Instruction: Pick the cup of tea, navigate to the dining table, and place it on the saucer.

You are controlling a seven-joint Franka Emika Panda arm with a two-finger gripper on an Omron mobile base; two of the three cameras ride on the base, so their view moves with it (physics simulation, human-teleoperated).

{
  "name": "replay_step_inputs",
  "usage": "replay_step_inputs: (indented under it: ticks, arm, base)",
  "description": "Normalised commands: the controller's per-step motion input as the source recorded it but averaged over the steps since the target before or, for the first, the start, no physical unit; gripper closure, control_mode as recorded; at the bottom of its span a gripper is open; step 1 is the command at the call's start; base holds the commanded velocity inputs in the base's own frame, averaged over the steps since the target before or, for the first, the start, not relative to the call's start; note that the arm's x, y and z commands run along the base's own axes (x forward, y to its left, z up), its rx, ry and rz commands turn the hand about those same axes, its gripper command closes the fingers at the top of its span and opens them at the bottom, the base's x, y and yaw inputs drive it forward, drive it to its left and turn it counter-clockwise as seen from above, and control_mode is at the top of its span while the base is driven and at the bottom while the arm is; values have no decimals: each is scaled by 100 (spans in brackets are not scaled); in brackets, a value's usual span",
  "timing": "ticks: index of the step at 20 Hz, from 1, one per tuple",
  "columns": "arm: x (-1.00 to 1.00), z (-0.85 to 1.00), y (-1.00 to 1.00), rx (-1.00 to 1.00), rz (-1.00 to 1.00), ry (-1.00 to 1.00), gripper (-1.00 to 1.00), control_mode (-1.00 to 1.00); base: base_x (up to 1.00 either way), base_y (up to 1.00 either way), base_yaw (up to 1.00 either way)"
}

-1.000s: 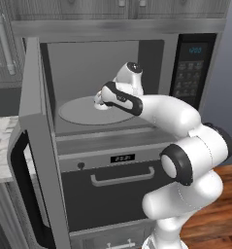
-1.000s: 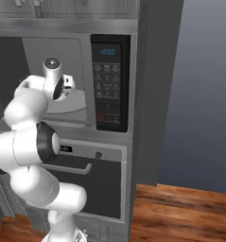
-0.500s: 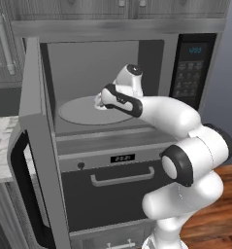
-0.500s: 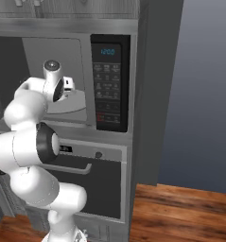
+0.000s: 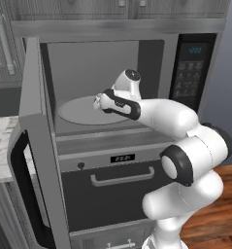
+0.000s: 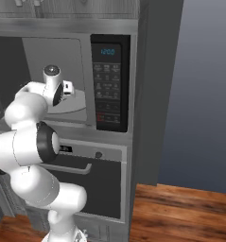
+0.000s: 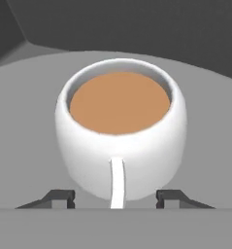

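The cup of tea, a white rounded cup full of brown liquid, stands upright on the grey round turntable plate inside the microwave, its thin white handle turned toward the hand. My gripper is open, with one dark fingertip on each side of the cup's base and apart from it. In the left base view the arm reaches into the microwave cavity, and the gripper hangs just above the turntable plate. The right base view has the gripper at the cavity's mouth.
The microwave door stands swung open at the left, close to the arm. The control panel is right of the cavity. An oven front with a bar handle lies below. A marble counter edge is at far left.
The hand has sunk slightly toward the turntable. Nothing else has moved.
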Motion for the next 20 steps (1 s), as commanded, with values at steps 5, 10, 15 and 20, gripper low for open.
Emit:
replay_step_inputs:
  ticks: [5,10,15,20]
  arm:
    - [0,0,0,0,0,0,100,-100]
    - [-18,8,0,0,0,-7,100,-100]
    - [-64,39,0,-1,3,-13,100,-100]
    - [-99,48,0,0,2,-7,100,-100]
  base:
    - [0,0,0]
    - [0,0,0]
    - [0,0,0]
    - [0,0,0]
